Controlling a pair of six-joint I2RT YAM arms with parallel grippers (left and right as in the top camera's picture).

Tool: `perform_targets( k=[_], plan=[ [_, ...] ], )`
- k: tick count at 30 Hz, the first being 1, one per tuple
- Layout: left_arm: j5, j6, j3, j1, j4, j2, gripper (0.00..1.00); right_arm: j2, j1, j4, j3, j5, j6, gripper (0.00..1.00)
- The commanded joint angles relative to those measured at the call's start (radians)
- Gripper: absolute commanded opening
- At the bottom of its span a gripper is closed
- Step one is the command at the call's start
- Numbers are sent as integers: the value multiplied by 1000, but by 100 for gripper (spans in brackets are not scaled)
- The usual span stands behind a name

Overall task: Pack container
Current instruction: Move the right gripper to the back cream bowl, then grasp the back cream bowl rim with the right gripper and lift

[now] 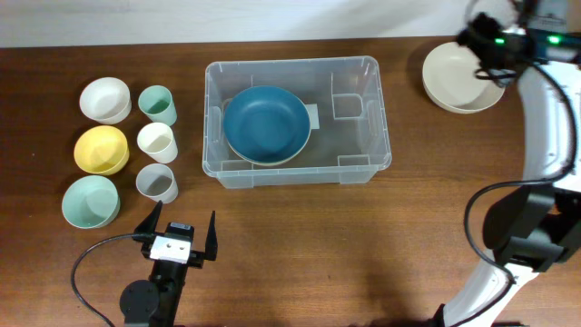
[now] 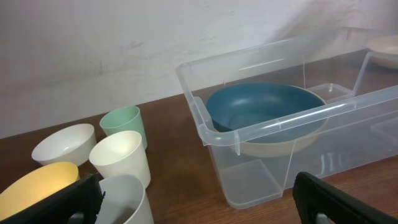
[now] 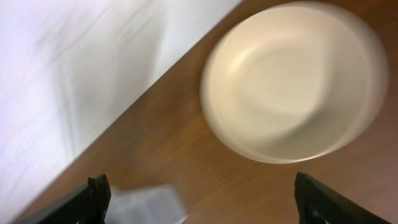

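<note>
Only begun: container [image 1: 377, 136] in middle of desk [image 1: 272, 263], one blue bowl [image 1: 266, 123] inside. Not packed yet: big cream bowl [image 1: 454, 86] at far right, small bowls [image 1: 101, 150] and cups [image 1: 155, 142] at left. Both empty: left gripper [image 1: 179, 236] spread wide, right gripper [image 3: 202, 190] spread wide above big cream bowl.

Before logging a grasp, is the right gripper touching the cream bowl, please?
Apart. Right wrist view shows bare table between the right gripper and the cream bowl.
</note>
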Motion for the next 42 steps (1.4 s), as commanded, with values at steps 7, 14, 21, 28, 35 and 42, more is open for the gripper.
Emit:
perform_targets(
  k=[7, 14, 21, 28, 35, 42],
  plan=[
    [-4, 16, -5, 1, -4, -8, 100, 164, -57, 76, 7, 40, 41, 90],
    [-4, 16, -5, 1, -3, -8, 100, 251, -57, 126, 7, 39, 103, 90],
    [-4, 16, -5, 1, -3, -8, 100, 291, -57, 116, 7, 49, 146, 90],
    [-4, 16, -5, 1, -4, -8, 100, 303, -57, 37, 7, 104, 309, 90],
    [-4, 16, -5, 1, -3, -8, 100, 303, -66, 6, 7, 125, 338, 90],
    [-4, 16, -5, 1, -4, -8, 100, 306, -69, 7, 7, 170, 338, 91]
  ],
)
